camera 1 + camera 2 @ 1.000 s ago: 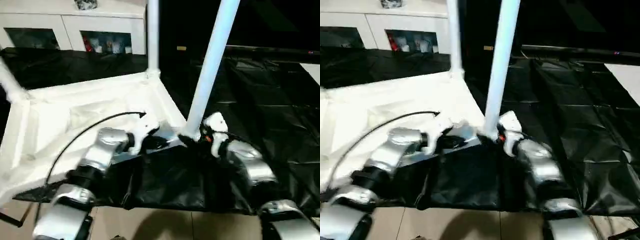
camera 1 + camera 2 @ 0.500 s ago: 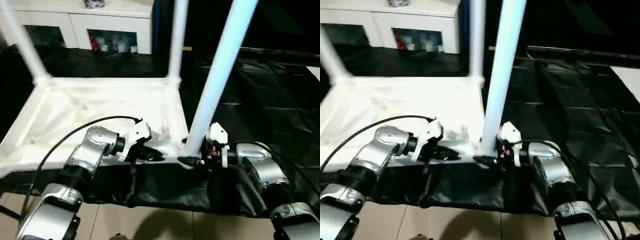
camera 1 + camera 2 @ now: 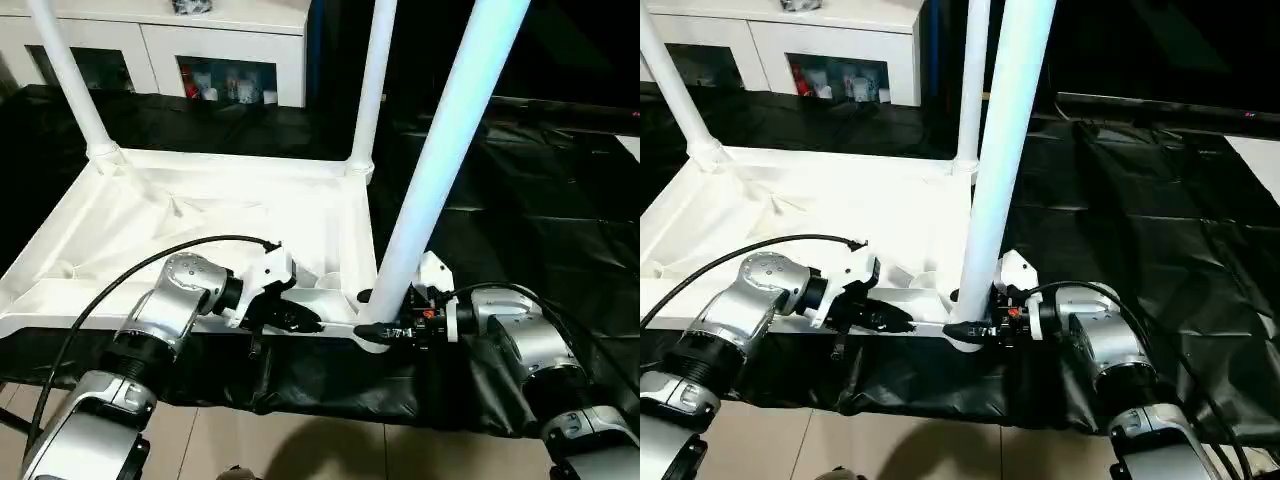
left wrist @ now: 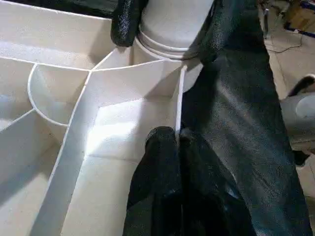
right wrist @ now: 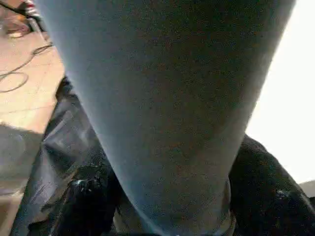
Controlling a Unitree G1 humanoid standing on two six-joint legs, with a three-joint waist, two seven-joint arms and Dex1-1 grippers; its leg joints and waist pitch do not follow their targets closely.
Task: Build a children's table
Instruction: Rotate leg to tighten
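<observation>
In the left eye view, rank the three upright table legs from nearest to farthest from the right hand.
1. Near leg: between the right hand's fingers, at the tabletop's near right corner.
2. Far right leg: at the far right corner.
3. Far left leg: at the far left corner.

Black-covered work table (image 3: 520,200) (sheet creased) carries the upturned children's table (image 3: 200,215), legs up.

Place: an indoor robot test room, more lab than home.
Work surface: large table under crinkled black plastic sheeting (image 3: 540,200).
Back wall: low white cabinet with glass doors (image 3: 180,50), small items on its shelves.
Floor: pale beige tiles (image 3: 330,450), loose cable (image 5: 19,78).
</observation>
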